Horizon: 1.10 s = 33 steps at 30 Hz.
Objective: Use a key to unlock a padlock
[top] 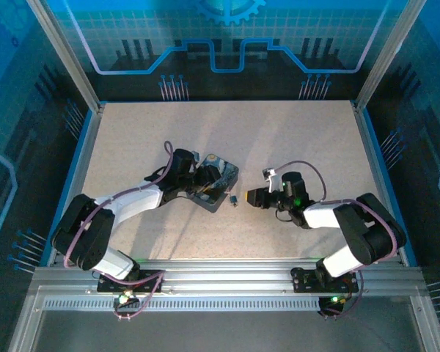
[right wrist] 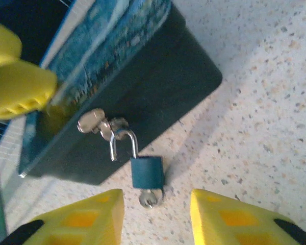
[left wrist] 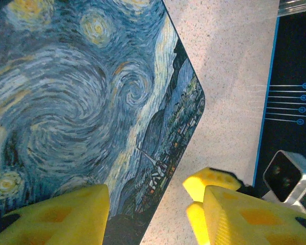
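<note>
The padlock [right wrist: 147, 172] has a small blue body and lies on the table against the case's dark front. Its silver shackle [right wrist: 123, 140] hangs through the case's metal hasp [right wrist: 94, 122], with one leg out of the body. The key [right wrist: 151, 197] sticks out of the padlock's underside. My right gripper [right wrist: 155, 217] is open, one yellow finger on each side of the key, touching neither key nor padlock. From above, the padlock [top: 233, 199] sits just left of the right gripper [top: 253, 196]. My left gripper [left wrist: 153, 204] stands open at the swirl-printed case [left wrist: 92, 102], one finger over its lid, the other over bare table.
The blue and yellow printed case [top: 218, 182] lies left of the table's centre, under the left gripper [top: 199, 180]. The left arm's yellow fingers [right wrist: 18, 87] are above the case's edge. Metal frame posts and blue walls ring the speckled table [top: 293, 139].
</note>
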Each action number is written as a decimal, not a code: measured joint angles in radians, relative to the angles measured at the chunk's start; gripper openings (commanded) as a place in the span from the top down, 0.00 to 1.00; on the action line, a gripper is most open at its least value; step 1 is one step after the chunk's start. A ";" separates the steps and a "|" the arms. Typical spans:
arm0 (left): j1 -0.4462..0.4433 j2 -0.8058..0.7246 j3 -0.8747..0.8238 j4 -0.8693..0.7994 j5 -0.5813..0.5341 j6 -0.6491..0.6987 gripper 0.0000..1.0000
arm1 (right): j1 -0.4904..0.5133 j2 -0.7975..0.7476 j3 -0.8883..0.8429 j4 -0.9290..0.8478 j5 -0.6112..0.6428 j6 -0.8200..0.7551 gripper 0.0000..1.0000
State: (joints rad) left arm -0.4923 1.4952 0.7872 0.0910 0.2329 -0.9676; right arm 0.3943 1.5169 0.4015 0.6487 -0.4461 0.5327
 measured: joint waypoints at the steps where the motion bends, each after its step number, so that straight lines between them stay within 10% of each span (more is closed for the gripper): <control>1: 0.003 -0.006 -0.006 0.002 0.000 0.001 0.47 | -0.012 0.000 0.006 0.000 -0.027 -0.004 0.47; 9: 0.015 -0.035 -0.038 0.013 0.001 0.002 0.47 | -0.025 0.052 0.051 0.040 -0.185 -0.021 0.28; 33: 0.051 -0.072 -0.070 0.006 0.011 0.002 0.47 | 0.076 0.408 0.288 0.112 -0.327 -0.014 0.31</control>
State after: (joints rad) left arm -0.4408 1.4227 0.7170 0.0967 0.2436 -0.9653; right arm 0.4702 1.9251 0.6899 0.7609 -0.7727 0.5190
